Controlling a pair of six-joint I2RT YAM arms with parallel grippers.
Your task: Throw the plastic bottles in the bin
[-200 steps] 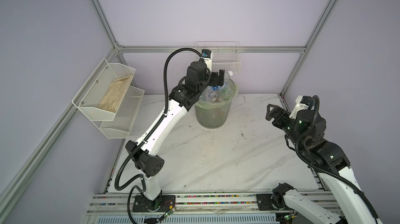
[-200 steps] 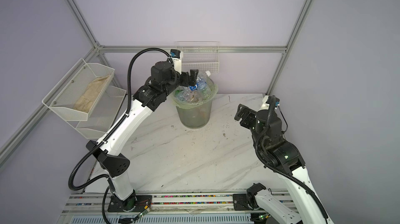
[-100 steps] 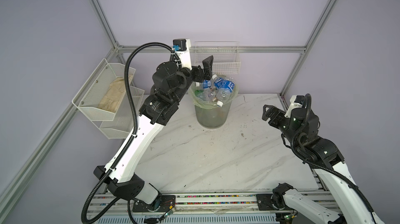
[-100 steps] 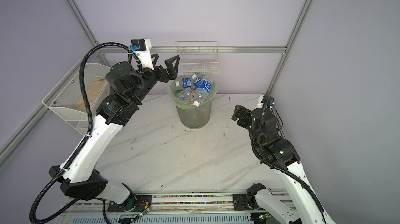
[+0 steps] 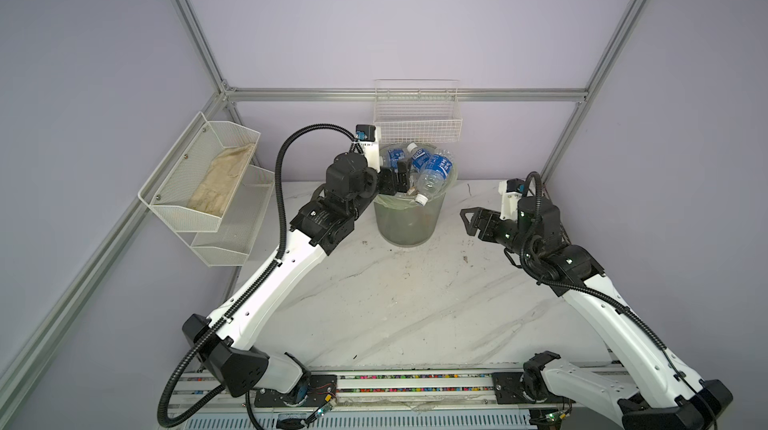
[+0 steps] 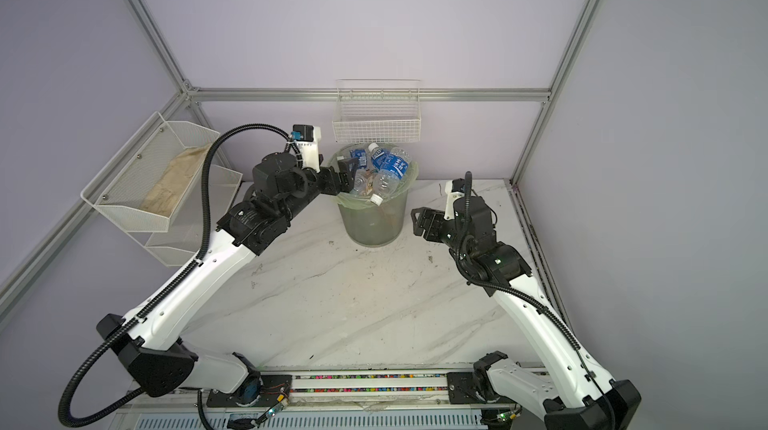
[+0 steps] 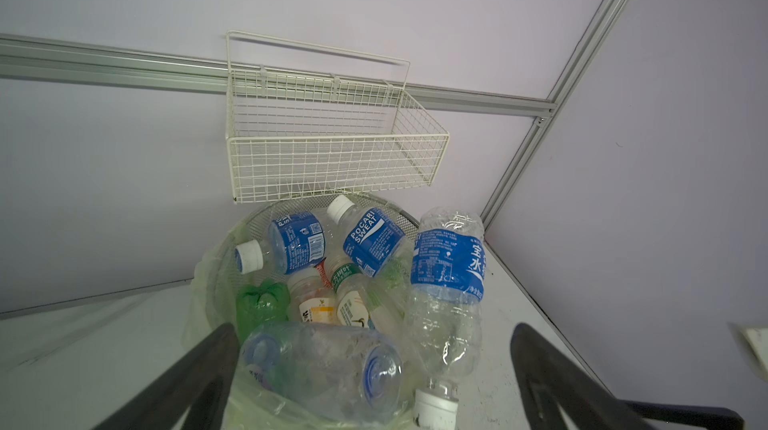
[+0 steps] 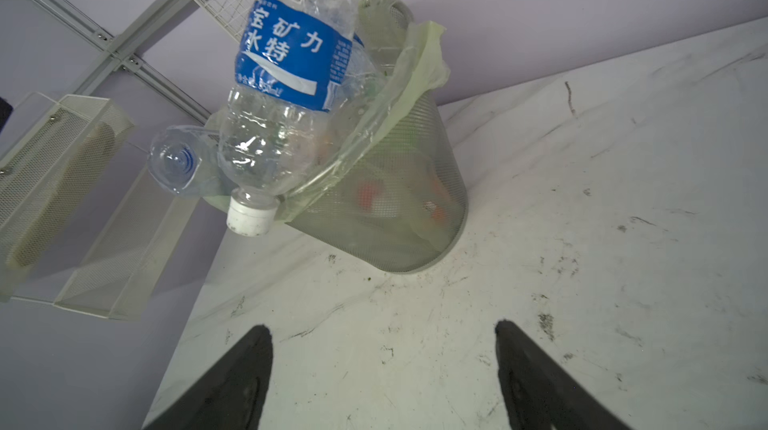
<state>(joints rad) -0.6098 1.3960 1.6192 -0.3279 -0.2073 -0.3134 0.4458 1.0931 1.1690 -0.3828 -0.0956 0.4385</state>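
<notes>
The bin (image 5: 409,224) (image 6: 374,224) stands at the back of the table, piled above its green-lined rim with plastic bottles. A large blue-labelled bottle (image 5: 434,174) (image 7: 449,282) (image 8: 286,74) leans cap-down over the front rim. Two Pocari Sweat bottles (image 7: 372,241) and a green one (image 7: 259,303) lie behind it. My left gripper (image 5: 395,177) (image 6: 347,176) (image 7: 374,332) is open at the bin's left rim, its jaws wide either side of a clear bottle (image 7: 320,365) that lies on the pile. My right gripper (image 5: 468,221) (image 6: 417,220) (image 8: 382,328) hangs open and empty to the right of the bin.
A white wire basket (image 5: 417,124) hangs on the back wall just above the bin. A white mesh two-tier shelf (image 5: 208,182) with a cloth in it is fixed to the left wall. Bare marble tabletop (image 5: 395,303) lies in front of the bin.
My left arm lifted back and away to the left, then came down again to the bin's left rim. My right gripper moved left, closer to the bin.
</notes>
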